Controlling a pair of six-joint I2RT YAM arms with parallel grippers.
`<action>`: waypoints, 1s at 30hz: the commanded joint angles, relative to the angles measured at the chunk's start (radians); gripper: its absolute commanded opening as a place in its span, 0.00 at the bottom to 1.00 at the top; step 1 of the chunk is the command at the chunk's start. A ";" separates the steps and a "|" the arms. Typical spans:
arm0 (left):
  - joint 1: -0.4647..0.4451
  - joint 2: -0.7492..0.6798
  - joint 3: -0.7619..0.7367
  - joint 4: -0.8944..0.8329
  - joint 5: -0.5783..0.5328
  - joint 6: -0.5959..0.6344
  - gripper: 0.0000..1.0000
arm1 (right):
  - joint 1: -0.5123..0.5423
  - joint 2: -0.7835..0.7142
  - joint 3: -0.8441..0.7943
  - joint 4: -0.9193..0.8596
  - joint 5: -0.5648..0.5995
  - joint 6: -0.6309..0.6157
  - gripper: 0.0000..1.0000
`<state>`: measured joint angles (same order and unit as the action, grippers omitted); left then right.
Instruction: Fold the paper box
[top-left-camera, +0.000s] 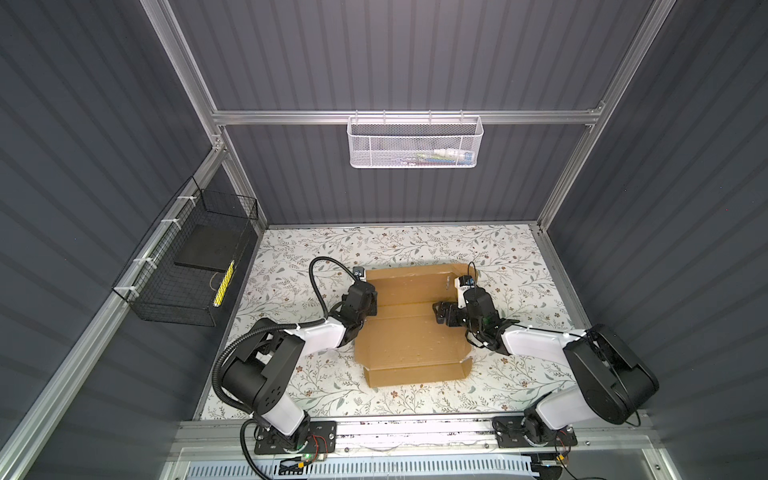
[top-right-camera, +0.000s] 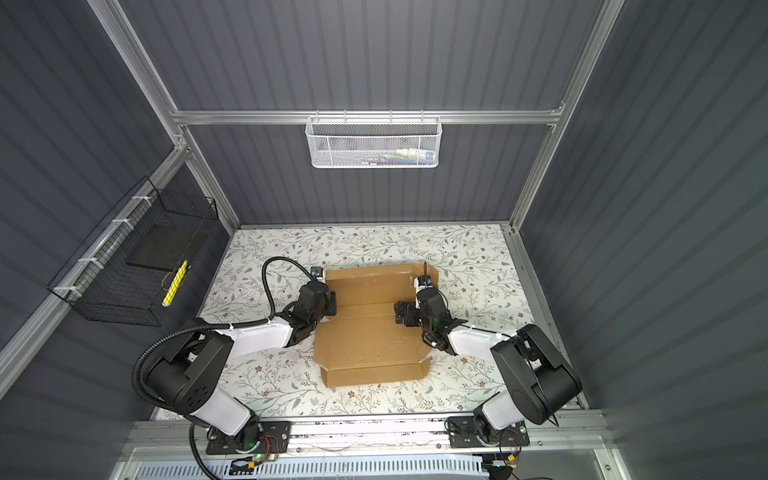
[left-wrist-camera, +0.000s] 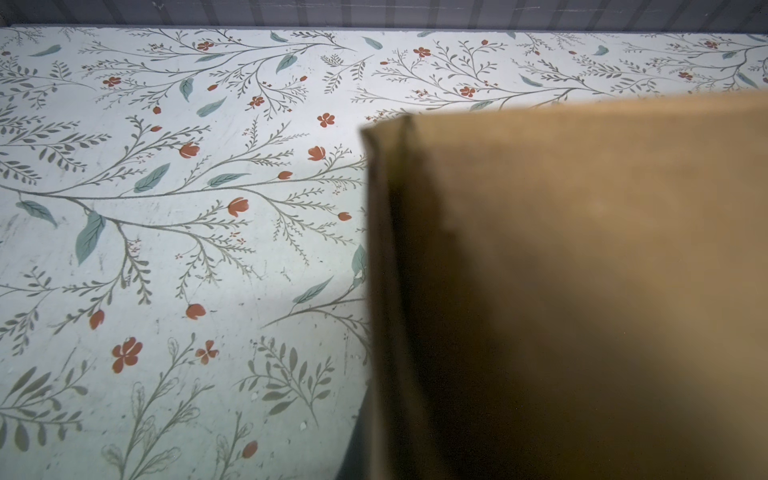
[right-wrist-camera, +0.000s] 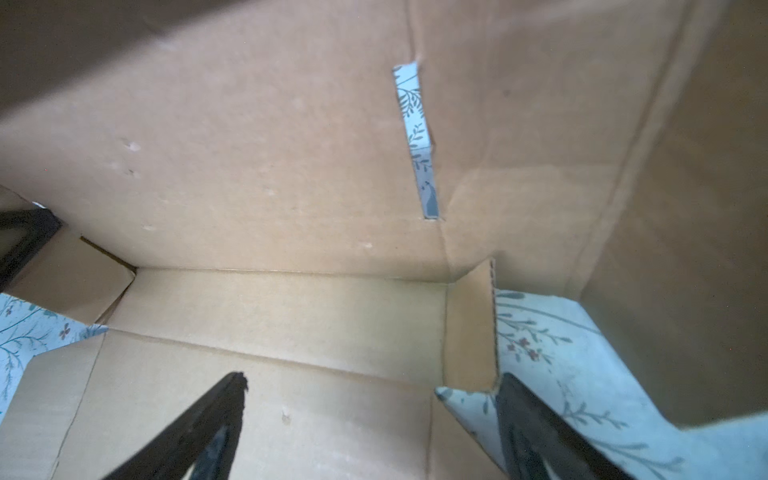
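Corrugated brown cardboard forms the paper box (top-left-camera: 411, 332), which lies partly folded at the middle of the floral worktop (top-left-camera: 291, 249), between the two arms. In both top views its long axis runs from the arm bases toward the back wall.

Left claw (top-left-camera: 368, 297): positioned at the left edge of the box, jaws closed. The left wrist view shows a raised cardboard panel close to the lens. Whether the claw pinches that edge cannot be determined.

Right claw (top-left-camera: 441, 315): positioned over the right half of the box, pointing inward toward its centre, jaws spread wide and holding nothing. In the right wrist view one finger (right-wrist-camera: 216, 415) hangs over the flat cardboard. The other stands outside a short upright tab (right-wrist-camera: 469, 332), so the tab lies between the jaws, close to the outer finger. A narrow slot (right-wrist-camera: 417, 141) lies beyond it.

Assessment: the right arm is the nearer to this tab. The next fold on that side probably requires the jaws to close across it.
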<state>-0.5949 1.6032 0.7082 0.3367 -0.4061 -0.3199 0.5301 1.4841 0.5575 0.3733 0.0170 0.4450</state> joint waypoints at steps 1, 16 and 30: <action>0.000 0.017 0.022 -0.012 0.023 -0.005 0.00 | 0.013 -0.017 0.029 -0.026 -0.014 -0.023 0.94; 0.000 0.014 0.012 -0.009 0.027 -0.010 0.00 | 0.062 0.026 0.071 -0.045 -0.005 -0.020 0.94; 0.000 0.017 0.017 -0.013 0.029 -0.011 0.00 | 0.076 0.083 0.108 -0.059 0.005 -0.009 0.94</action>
<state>-0.5945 1.6035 0.7094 0.3363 -0.3988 -0.3225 0.6014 1.5684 0.6537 0.3244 0.0109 0.4370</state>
